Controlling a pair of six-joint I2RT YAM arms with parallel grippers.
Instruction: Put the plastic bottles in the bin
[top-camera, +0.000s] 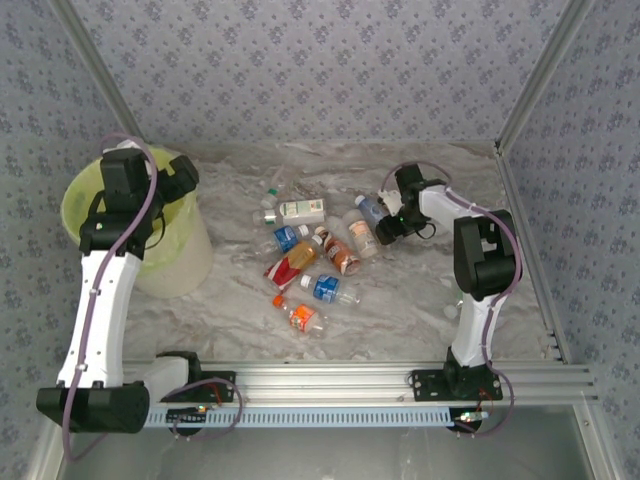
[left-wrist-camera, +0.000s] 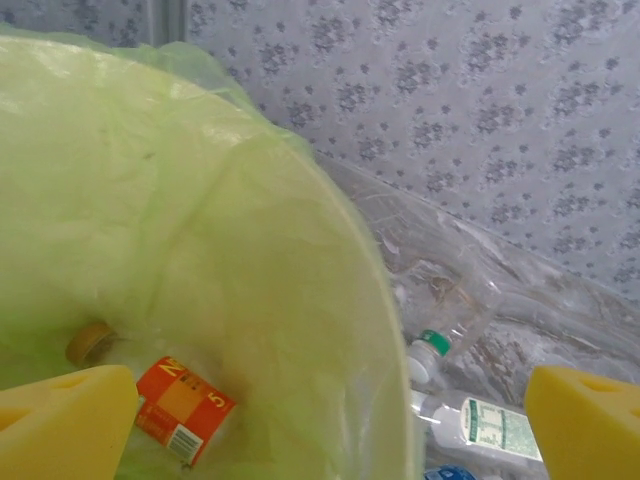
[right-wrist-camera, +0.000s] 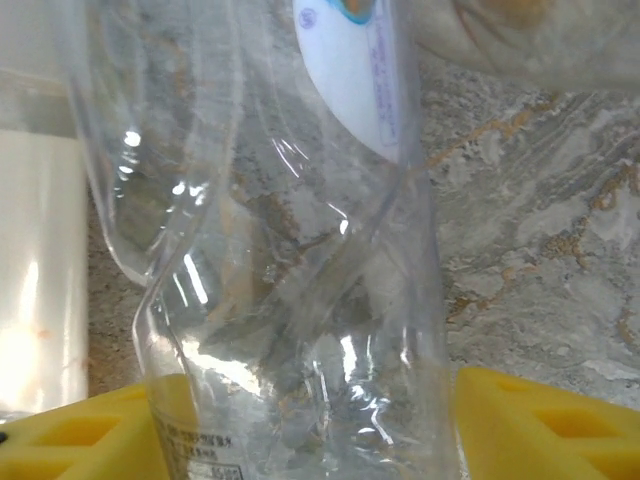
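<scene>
Crumpled clear bottle (right-wrist-camera: 290, 300) sits between the yellow pads (right-wrist-camera: 540, 425) of my right pincer (top-camera: 388, 226), its long axis running straight away from me. Both pads are at its flanks, but I cannot tell whether I am truly clamped on it. The bin (top-camera: 90, 215) lies well apart to my left across the desk (top-camera: 400, 300). My left pincer (left-wrist-camera: 320, 430) hangs released above its rim, with one orange-labelled bottle (left-wrist-camera: 182, 412) inside.

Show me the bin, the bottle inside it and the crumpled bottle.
Bin (top-camera: 186, 262), top view, white side wall.
Bottle inside (left-wrist-camera: 183, 410), left wrist view, orange label.
Crumpled bottle (right-wrist-camera: 300, 330), right wrist view, clear body.
</scene>
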